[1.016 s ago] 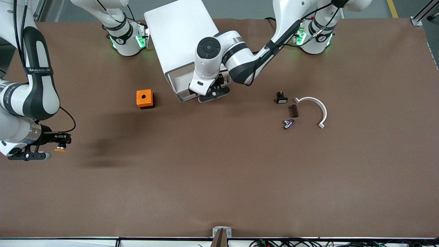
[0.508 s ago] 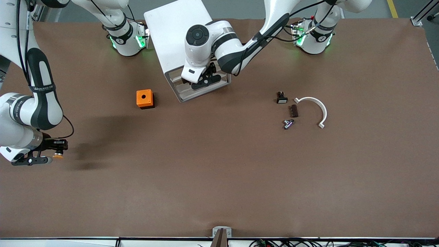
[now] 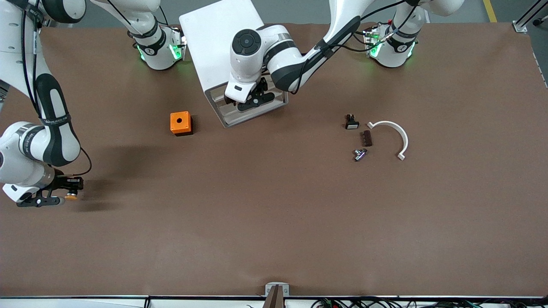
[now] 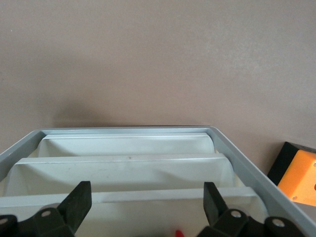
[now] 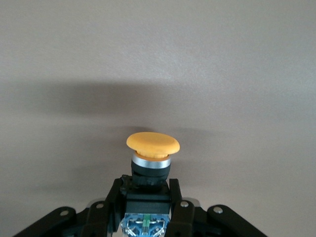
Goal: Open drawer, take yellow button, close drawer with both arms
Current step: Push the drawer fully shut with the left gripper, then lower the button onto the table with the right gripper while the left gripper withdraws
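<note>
White drawer fronts of the cabinet [image 3: 222, 42] are largely hidden in the front view by the left arm's wrist, so only parts of them show. The cabinet stands at the table edge along the robots' bases, between the two bases. In the left wrist view the drawers sit stacked in their grey frame, and which are fully shut is hard to tell.

The left gripper [image 3: 250, 99] reaches down at the drawer fronts, its fingers [image 4: 79, 205] spread wide with nothing between them.

The right arm bends low toward its own end of the table, partly cut off by the picture edge. The right gripper [image 3: 60, 192] hovers close over the brown table [image 3: 274, 214] there, fingers [image 5: 175, 195] clamped on the dark body of the button [image 5: 152, 150], whose orange-yellow cap points away from the wrist.

An orange cube [image 3: 180, 123] sits beside the cabinet, toward the right arm's end.
</note>
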Robot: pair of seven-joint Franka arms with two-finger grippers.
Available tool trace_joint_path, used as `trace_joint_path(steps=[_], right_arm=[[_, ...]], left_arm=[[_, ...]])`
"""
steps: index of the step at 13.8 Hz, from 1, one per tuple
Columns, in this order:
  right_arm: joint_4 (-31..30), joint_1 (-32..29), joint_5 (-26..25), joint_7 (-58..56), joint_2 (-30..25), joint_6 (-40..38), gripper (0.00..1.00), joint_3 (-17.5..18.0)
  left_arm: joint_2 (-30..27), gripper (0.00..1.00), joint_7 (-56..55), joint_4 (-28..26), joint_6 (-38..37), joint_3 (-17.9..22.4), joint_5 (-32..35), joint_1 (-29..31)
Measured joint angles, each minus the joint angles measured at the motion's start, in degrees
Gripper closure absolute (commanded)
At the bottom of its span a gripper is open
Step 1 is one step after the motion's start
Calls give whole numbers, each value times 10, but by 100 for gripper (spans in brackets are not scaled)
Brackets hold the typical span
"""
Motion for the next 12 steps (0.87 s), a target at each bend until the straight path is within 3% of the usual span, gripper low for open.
trace_joint_path(steps=[5, 7, 8, 10, 12], right_arm=[[0, -17, 0, -2, 15, 16, 77, 0], [0, -18, 0, -2, 20, 16, 70, 0], [0, -18, 0, -2, 22, 16, 58, 0], [0, -18, 0, -2, 24, 16, 4, 0], [1, -18, 0, -2, 24, 16, 0, 1]], left_arm=[[0, 0, 116, 6, 7, 2, 0, 88], [0, 0, 178, 10, 7, 2, 0, 132], [-1, 0, 211, 12, 7, 2, 0, 154], [-3, 0, 279, 16, 4, 2, 0, 197], [-5, 0, 339, 18, -4, 2, 0, 234]])
